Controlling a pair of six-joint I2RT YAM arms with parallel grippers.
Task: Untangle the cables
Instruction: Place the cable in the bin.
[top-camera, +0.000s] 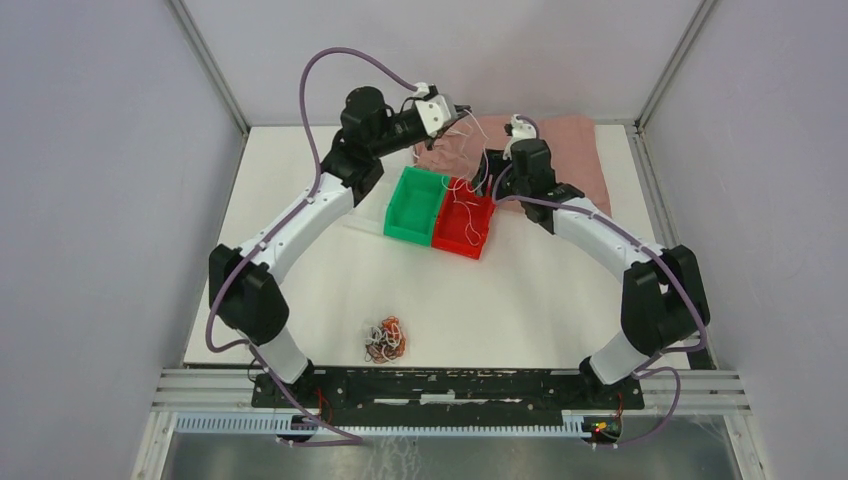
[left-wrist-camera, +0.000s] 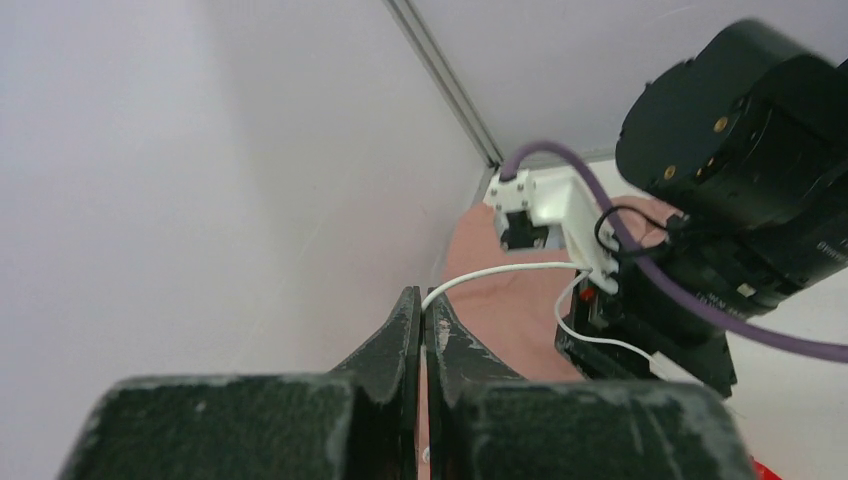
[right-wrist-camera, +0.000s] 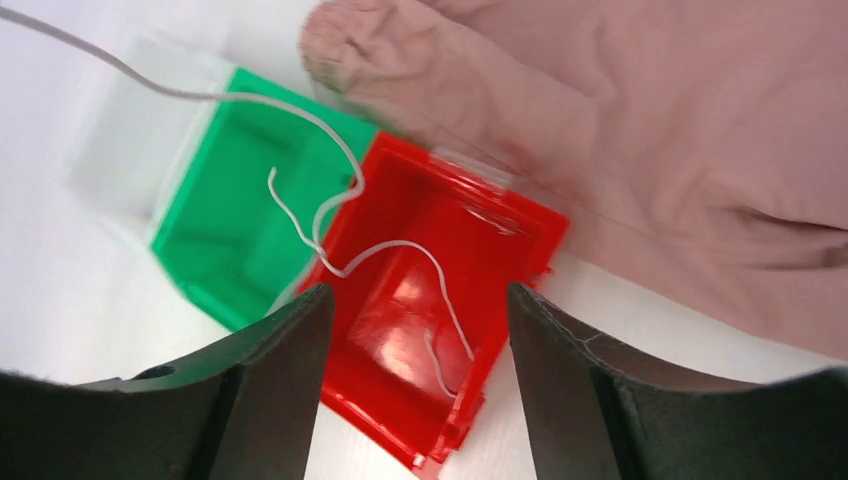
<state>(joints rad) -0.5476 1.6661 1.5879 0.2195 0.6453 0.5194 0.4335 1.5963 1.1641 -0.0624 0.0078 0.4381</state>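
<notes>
A small tangle of orange, white and black cables (top-camera: 385, 340) lies on the table near the front edge. My left gripper (top-camera: 457, 113) is raised at the back, shut on one white cable (left-wrist-camera: 500, 270) that leaves its tips (left-wrist-camera: 424, 300) and runs toward the right arm. In the right wrist view that white cable (right-wrist-camera: 340, 190) hangs in loose curls over the green bin (right-wrist-camera: 215, 250) and into the red bin (right-wrist-camera: 500, 230). My right gripper (right-wrist-camera: 415, 295) hovers open above the red bin, nothing between its fingers.
The green bin (top-camera: 418, 205) and red bin (top-camera: 465, 222) stand side by side mid-table, with a clear white tray (top-camera: 365, 222) at their left. A pink cloth (top-camera: 565, 150) lies at the back right. Enclosure walls stand on both sides.
</notes>
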